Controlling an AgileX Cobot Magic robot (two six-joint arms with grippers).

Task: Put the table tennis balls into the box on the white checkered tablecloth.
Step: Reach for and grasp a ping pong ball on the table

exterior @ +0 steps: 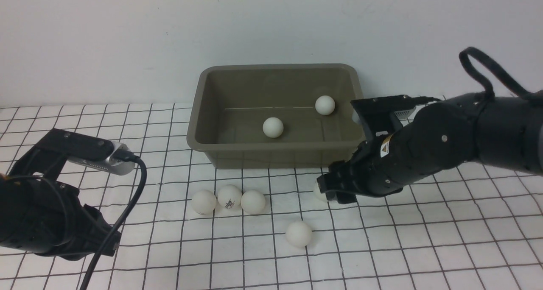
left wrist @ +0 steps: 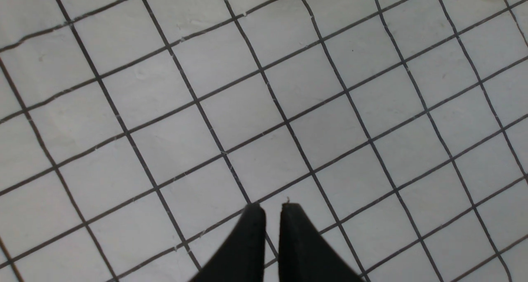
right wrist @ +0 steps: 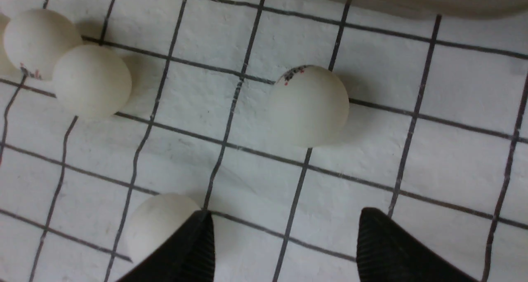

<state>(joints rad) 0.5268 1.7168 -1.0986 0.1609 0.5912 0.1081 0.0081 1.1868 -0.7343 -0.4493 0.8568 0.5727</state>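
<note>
Box: the olive-brown box (exterior: 278,148) stands at 12 o'clock on the white checkered tablecloth (exterior: 424,239). Two table tennis balls (exterior: 272,127) lie apart on its floor.
Loose balls: in the front view a row of three (exterior: 229,196), touching one another, lies at 7 o'clock from the box. A lone ball (exterior: 298,233) lies farther out at 6 o'clock. The target ball (right wrist: 309,106) is at 5 o'clock, just beside the box wall and half hidden by the right arm's tip.
Handling: a ball of this kind is probably very light, hollow, stiff and smooth. It would roll at the slightest nudge and could squirt out of a skewed pinch. The best hold is across its widest middle, one finger on each side, with a gentle squeeze.
Right gripper: the right gripper (right wrist: 286,212) is low over the cloth with its jaws spread wider than a ball and nothing between them. The target ball, logo showing, lies just ahead of the tips. One finger (right wrist: 189,253) hides part of another ball (right wrist: 152,220); whether they touch cannot be told.
Left gripper: the left gripper (left wrist: 271,207) is at 8 o'clock over bare cloth. Its jaws are pressed almost together, with only a slit between them, and hold nothing.
</note>
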